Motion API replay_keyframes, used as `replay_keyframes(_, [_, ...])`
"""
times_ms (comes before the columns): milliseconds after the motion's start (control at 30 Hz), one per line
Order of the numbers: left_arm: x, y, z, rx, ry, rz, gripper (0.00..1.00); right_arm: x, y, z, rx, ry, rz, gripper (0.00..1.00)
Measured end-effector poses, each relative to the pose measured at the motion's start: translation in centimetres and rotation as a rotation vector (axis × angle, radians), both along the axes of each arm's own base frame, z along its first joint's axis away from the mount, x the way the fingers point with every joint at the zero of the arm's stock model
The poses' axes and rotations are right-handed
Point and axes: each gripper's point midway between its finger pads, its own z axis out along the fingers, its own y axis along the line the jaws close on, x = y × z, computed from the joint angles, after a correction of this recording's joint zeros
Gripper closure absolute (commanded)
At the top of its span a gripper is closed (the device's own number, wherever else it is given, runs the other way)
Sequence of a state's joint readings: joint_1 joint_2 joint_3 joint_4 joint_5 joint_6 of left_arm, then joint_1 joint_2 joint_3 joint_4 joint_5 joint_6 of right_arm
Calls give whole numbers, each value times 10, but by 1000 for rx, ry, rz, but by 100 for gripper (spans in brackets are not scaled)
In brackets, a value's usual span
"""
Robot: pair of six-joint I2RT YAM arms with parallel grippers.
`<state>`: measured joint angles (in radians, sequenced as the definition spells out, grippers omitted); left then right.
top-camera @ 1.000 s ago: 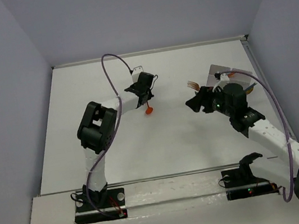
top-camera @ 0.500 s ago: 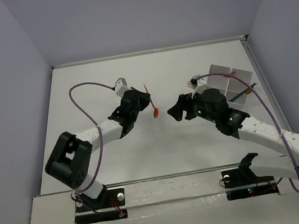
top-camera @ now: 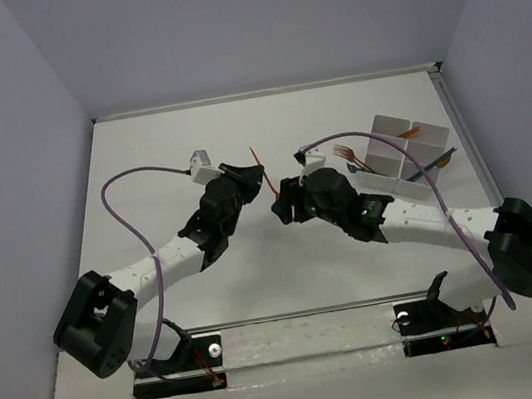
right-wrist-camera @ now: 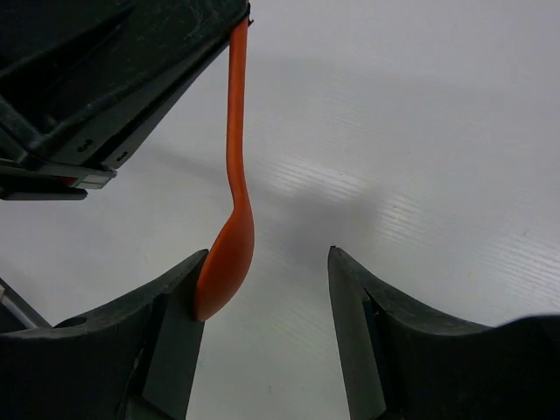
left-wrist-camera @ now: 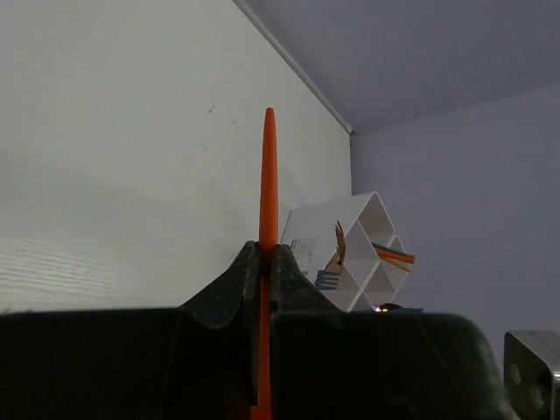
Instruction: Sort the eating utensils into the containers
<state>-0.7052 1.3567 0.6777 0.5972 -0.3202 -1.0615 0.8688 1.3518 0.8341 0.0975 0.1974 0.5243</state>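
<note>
Far right, tray (top-camera: 388, 128) (forks (top-camera: 345, 155) inside), left jaws pinch spoon (right-wrist-camera: 234, 166), right jaws apart.

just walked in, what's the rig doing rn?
Looks like a mid-air handover. The left gripper is shut on an orange spoon, holding it by the handle. The right gripper is open, its jaws on either side of the spoon's bowl, not yet clamped. The tray sits at the far right with a few utensils already in it.
</note>
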Motion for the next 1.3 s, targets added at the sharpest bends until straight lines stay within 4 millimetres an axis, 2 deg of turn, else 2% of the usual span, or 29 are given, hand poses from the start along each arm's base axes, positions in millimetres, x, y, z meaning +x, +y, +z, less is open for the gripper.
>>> replay_keyframes(167, [-4,4,8,-26,-16,5,94,-2,6,-6,-39,-19,-26,50])
replay_keyframes(233, [-6,5,4,-31,-7,5,94,-2,8,-5,-48,-31,-36,65])
replay_keyframes(400, [-10,8,-9,-29,18,9,94,1,5,0,-73,-74,-78,81])
replay_keyframes(433, [-10,8,-9,-31,20,10,94,3,3,0,-82,-79,-90,87])
replay_keyframes(533, [-11,10,-7,-46,13,12,93,6,-3,-1,-105,-92,-122,93])
replay_keyframes(600, [-12,10,-4,-53,6,11,82,7,-5,-1,-111,-96,-131,93])
replay_keyframes(633, [-13,11,-3,-55,4,11,68,7,-5,-1,-112,-98,-132,93])
replay_keyframes(700, [-15,11,-5,-44,4,5,51,5,-6,-2,-131,-99,-123,93])
replay_keyframes(733, [-16,11,-7,-33,8,0,36,4,-8,-2,-155,-93,-118,93])
replay_keyframes(800, [-17,12,-8,-10,6,-9,24,2,-12,-1,-201,-83,-107,93])
replay_keyframes(833, [-19,13,-7,-2,2,-14,15,1,-15,1,-226,-78,-102,93])
replay_keyframes(900, [-26,20,-4,18,-16,-19,7,-3,-24,7,-266,-64,-90,93])
replay_keyframes(967, [-34,28,2,26,-40,-19,6,-8,-37,14,-301,-44,-79,93])
replay_keyframes(1133, [-52,42,30,41,-126,-39,5,-10,-99,45,-375,9,-142,93])
replay_keyframes(1200, [-62,43,41,59,-162,-69,4,-9,-125,59,-402,37,-188,93])
replay_keyframes(1300, [-76,40,45,95,-201,-129,4,-10,-161,77,-439,86,-260,93])
